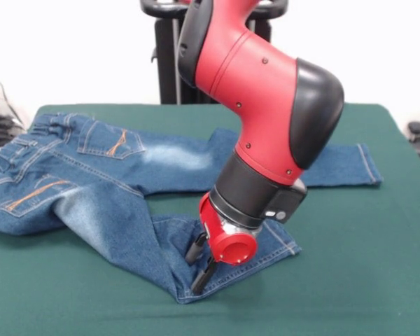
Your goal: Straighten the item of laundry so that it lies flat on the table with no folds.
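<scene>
Jeans (126, 175) sprawl on green worktop (364, 280) — near leg folded; gripper (199, 262) on its hem, jaws fully spread, pinching nothing.

— Where does the camera stand?
— Across the dark green felt-like worktop (378, 266) from the robot's black pedestal (169, 63), facing it, slightly raised.
— How near?
— Close: the worktop's near edge is cut off, and the red and black arm (262, 105) fills the centre.

pincer (199, 261) on jeans (91, 189) leg (folded) | table (364, 280)
</scene>
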### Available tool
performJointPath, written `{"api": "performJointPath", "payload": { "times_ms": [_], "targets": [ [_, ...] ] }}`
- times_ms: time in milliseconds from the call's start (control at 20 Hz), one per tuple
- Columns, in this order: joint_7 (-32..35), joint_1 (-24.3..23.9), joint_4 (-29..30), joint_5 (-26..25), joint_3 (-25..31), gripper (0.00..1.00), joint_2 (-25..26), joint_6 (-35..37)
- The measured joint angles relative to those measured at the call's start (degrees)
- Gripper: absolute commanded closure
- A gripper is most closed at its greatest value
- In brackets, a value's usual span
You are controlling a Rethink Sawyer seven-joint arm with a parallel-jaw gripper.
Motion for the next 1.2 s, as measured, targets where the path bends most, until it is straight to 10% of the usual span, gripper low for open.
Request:
{"api": "performJointPath", "payload": {
  "times_ms": [1200],
  "targets": [
    [7.87,0.34,-7.56,4.48,-5.75,0.00,3.89,10.78]
  ]
}}
